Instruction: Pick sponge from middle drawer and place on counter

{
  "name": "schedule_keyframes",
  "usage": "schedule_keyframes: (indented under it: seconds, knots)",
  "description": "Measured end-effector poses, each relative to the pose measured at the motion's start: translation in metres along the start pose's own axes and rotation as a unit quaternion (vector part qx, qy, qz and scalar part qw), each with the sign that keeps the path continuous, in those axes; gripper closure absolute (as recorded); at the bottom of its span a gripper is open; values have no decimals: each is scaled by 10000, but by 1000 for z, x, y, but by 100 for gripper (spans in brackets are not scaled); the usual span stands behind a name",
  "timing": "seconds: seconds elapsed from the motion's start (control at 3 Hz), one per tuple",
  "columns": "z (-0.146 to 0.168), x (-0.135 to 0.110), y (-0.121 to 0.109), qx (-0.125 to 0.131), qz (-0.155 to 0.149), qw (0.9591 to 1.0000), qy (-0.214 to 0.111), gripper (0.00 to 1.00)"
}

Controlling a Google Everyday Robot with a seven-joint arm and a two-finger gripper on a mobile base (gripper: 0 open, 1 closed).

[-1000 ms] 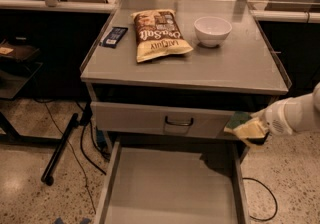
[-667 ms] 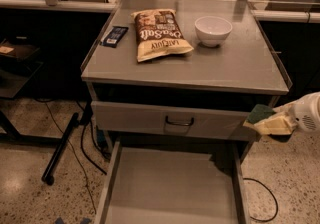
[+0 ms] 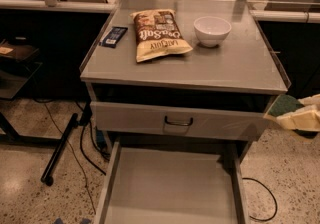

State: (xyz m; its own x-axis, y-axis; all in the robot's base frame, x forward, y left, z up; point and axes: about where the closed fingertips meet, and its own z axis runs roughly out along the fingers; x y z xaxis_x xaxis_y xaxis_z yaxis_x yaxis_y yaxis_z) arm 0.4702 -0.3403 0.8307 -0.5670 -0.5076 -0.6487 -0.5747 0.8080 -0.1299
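My gripper [image 3: 296,115] is at the right edge of the view, beside the cabinet's front right corner and just below the level of the counter [image 3: 235,65]. It is shut on the sponge [image 3: 283,104], whose dark green face points up and to the left. The sponge is held in the air, outside the cabinet and to the right of it. The middle drawer [image 3: 170,188] is pulled out at the bottom of the view, and its flat grey bottom is bare. Most of my arm is out of view.
On the counter lie a chip bag [image 3: 159,35], a white bowl [image 3: 212,30] and a dark blue flat packet [image 3: 113,36]. The upper drawer front with its dark handle [image 3: 178,121] is closed. A black stand leg and cables [image 3: 60,150] lie on the floor at the left.
My gripper has carried the sponge to the right, from over the open drawer's right side to beyond the cabinet's right corner. Nothing on the counter has moved.
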Motion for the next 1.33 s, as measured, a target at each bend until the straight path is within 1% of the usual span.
schedule_keyframes:
  seconds: [0.33, 0.67, 1.0, 1.33]
  knots:
    - [9, -36, -10, -38, -40, 9998, -190, 100]
    - [20, -105, -27, -61, -223, 9986, -472, 100]
    - [38, -156, -32, -267, -361, 9967, -680, 100]
    - [37, -167, -34, -252, -415, 9960, -755, 100]
